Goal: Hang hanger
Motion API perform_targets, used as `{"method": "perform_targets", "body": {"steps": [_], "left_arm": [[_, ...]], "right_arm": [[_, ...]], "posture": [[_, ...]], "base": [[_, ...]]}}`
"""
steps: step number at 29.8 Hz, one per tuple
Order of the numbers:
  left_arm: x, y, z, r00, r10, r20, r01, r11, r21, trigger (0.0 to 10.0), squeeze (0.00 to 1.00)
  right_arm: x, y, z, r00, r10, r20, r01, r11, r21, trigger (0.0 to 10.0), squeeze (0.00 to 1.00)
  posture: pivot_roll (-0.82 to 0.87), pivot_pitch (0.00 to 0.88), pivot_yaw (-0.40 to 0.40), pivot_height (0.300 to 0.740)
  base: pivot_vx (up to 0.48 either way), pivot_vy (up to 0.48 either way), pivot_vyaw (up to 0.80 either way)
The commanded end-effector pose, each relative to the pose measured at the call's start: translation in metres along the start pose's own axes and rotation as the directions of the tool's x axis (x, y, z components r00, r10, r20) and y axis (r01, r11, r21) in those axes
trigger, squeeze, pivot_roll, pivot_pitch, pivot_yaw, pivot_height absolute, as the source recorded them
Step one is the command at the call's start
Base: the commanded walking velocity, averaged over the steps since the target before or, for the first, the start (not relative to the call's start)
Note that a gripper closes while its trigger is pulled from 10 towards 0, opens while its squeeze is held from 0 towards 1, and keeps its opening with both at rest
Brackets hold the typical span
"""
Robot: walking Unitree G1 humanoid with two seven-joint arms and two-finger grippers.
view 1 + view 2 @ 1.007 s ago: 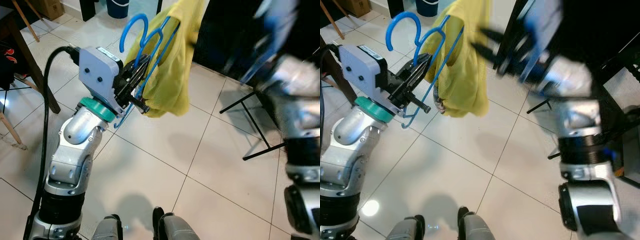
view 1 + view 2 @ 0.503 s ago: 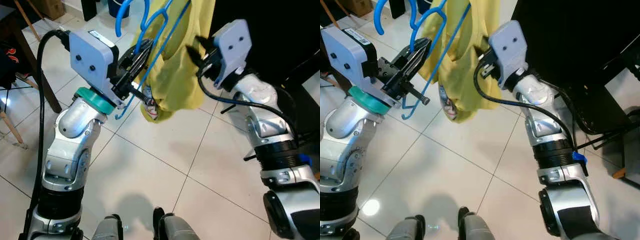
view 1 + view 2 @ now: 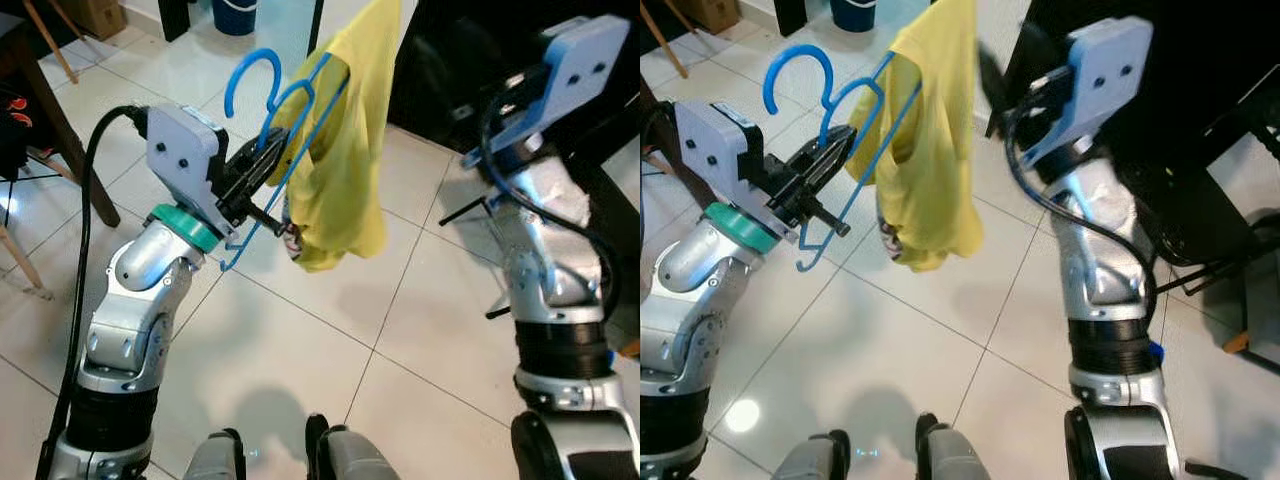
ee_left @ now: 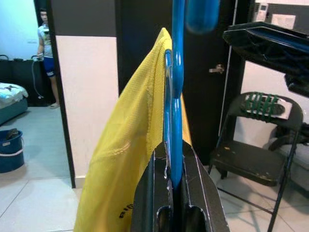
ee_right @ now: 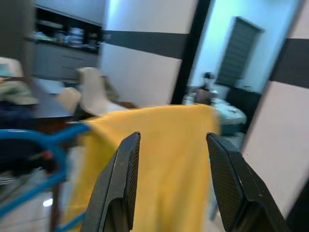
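A blue plastic hanger (image 3: 252, 78) carries a yellow shirt (image 3: 345, 170) that hangs down over the tiled floor. My left gripper (image 3: 268, 165) is shut on the hanger's upper frame, holding it up and tilted away from me. In the left wrist view the blue bar (image 4: 176, 96) runs straight up between the shut fingers (image 4: 203, 193), with the shirt (image 4: 125, 159) draped beside it. My right gripper (image 3: 992, 62) is raised to the right of the shirt, apart from it. Its fingers (image 5: 120, 193) stand open with the shirt (image 5: 159, 145) ahead of them.
A dark wooden table leg (image 3: 70, 130) stands at the left. Black stand legs (image 3: 505, 260) cross the floor at the right, under a dark panel. A blue bucket (image 3: 235, 15) and a cardboard box (image 3: 100, 15) sit far back. A folding chair (image 4: 256, 145) and a distant person (image 4: 46, 58) stand beyond.
My right arm has swung up and to the right, away from the shirt it was close to half a second ago. The left gripper has lowered the hanger slightly.
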State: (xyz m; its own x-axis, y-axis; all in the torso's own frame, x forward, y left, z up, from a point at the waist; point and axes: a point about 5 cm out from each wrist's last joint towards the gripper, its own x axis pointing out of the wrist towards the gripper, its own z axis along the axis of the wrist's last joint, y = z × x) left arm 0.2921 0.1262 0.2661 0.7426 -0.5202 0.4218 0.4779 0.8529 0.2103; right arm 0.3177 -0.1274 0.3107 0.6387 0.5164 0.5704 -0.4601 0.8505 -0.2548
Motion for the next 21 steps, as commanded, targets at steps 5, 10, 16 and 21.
{"method": "perform_targets", "body": {"steps": [5, 10, 16, 21], "left_arm": [[0.005, -0.002, 0.007, 0.999, -0.013, 0.043, 0.013, 1.0, -0.004, 10.0, 0.0], [0.006, -0.005, 0.01, 0.998, -0.027, 0.054, 0.027, 1.0, -0.005, 10.0, 0.0], [0.004, -0.009, 0.014, 0.996, -0.06, 0.063, 0.061, 0.998, -0.011, 10.0, 0.0], [0.004, -0.011, 0.014, 0.996, -0.069, 0.064, 0.07, 0.997, -0.015, 10.0, 0.0]], "right_arm": [[-0.008, 0.018, -0.01, 0.993, 0.105, -0.057, -0.106, 0.994, -0.019, 10.0, 0.0], [-0.008, 0.023, -0.023, 0.995, 0.057, -0.087, -0.06, 0.998, -0.032, 10.0, 0.0], [0.005, 0.01, -0.03, 0.986, -0.155, -0.065, 0.149, 0.985, -0.087, 10.0, 0.0], [0.011, 0.008, -0.027, 0.982, -0.182, -0.056, 0.177, 0.981, -0.085, 10.0, 0.0]], "posture": [[-0.01, 0.158, -0.065, 0.74], [-0.01, 0.159, -0.06, 0.74], [0.01, 0.158, -0.06, 0.74], [0.01, 0.159, -0.06, 0.74]], "base": [[0.0, 0.0, 0.0], [0.0, 0.0, 0.0], [0.0, 0.0, 0.0], [0.0, 0.0, 0.0]]}}
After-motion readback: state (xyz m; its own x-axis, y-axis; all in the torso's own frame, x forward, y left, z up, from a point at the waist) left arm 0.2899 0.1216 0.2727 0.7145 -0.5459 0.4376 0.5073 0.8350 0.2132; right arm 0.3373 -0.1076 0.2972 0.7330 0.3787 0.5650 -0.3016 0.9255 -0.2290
